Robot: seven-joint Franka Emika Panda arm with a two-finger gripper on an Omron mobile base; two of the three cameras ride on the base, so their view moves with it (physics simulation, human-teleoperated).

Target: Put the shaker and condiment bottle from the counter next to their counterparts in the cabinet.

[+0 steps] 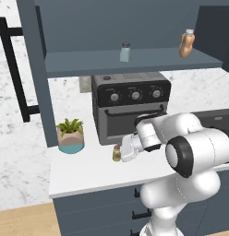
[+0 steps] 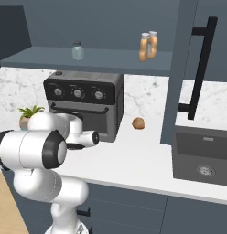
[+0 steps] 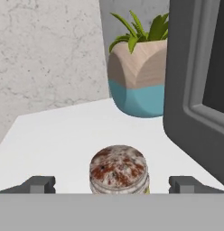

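A small yellow-green shaker stands upright on the white counter, just in front of the lower left corner of the dark toaster oven, as the robot's gripper frames it with jaws spread wide, one dark fingertip either side of the mottled cap and neither touching. Beside it, toward the wall, sits a potted plant in a tan-and-teal pot. Overhead, the open cabinet already holds a pale grey-blue shaker on its shelf, with orange bottles further along; from the right side there appear to be two of them, close together. A small brown object lies on the counter past the oven. The step in hand looks to be the grasp itself. Done well, it would mean keeping the shaker centred between the fingers, closing squarely on the body rather than the cap, and lifting straight up so neither the oven front nor the plant is clipped before the rise to the shelf.
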